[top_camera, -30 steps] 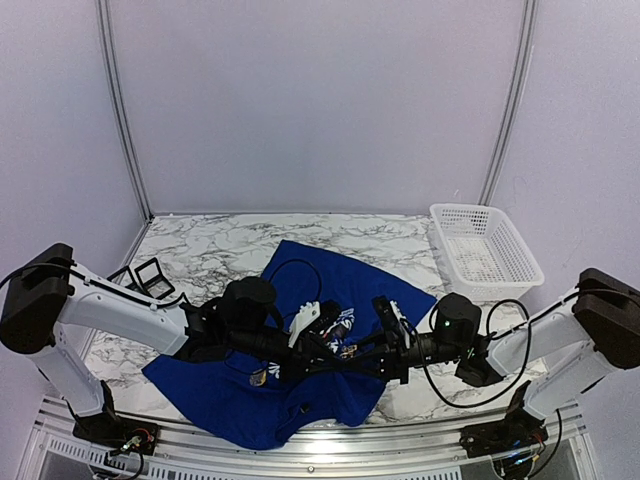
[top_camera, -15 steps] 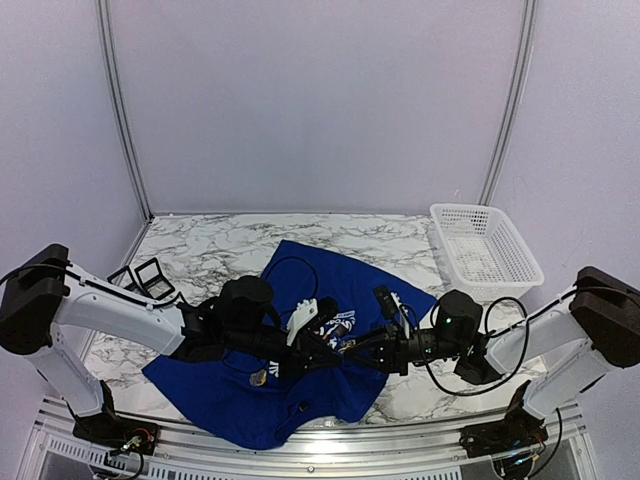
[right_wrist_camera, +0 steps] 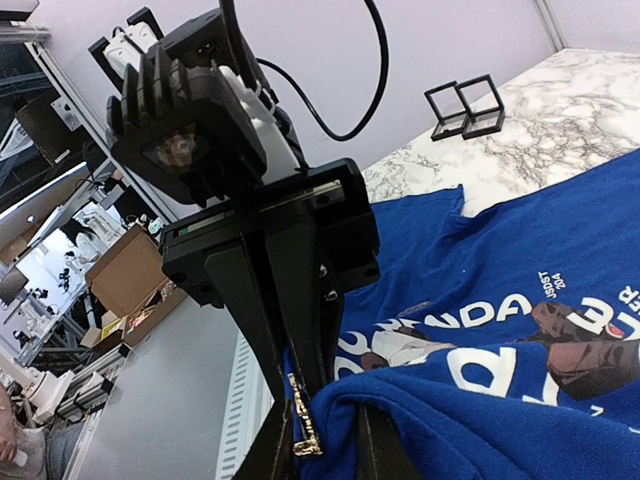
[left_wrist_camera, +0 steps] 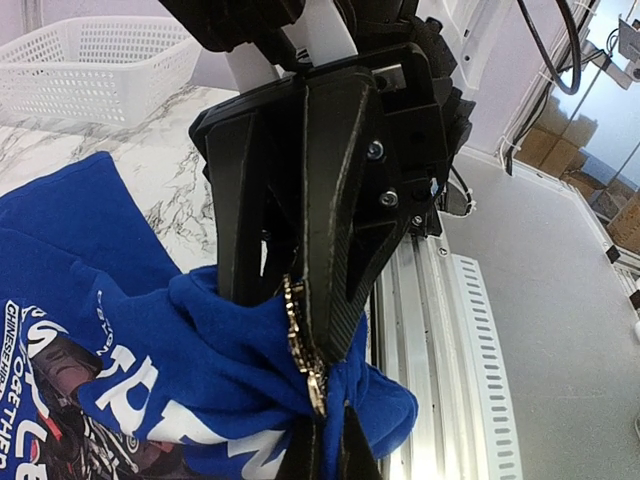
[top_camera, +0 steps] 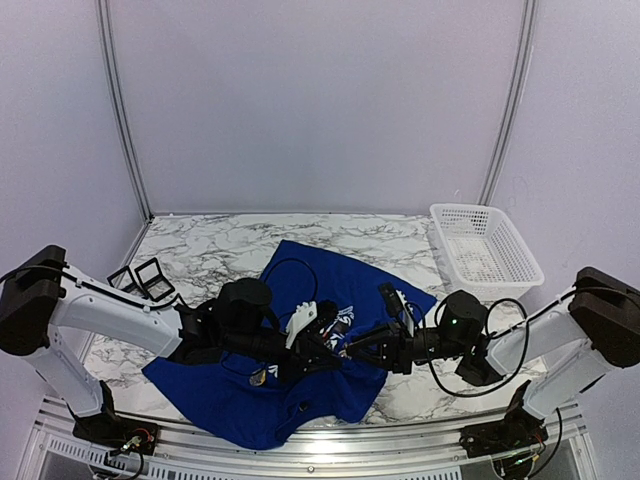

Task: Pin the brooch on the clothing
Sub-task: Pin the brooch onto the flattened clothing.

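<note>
The left end effector is clenched on the gold brooch, low at frame centre, against a raised fold of the blue panda T-shirt. The right end effector is closing in on that fold, still partly open, seemingly to hold the cloth for pinning.

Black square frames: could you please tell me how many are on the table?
2 frames, side by side near the table's left edge: one, the other just right of it. None looks hidden.
</note>
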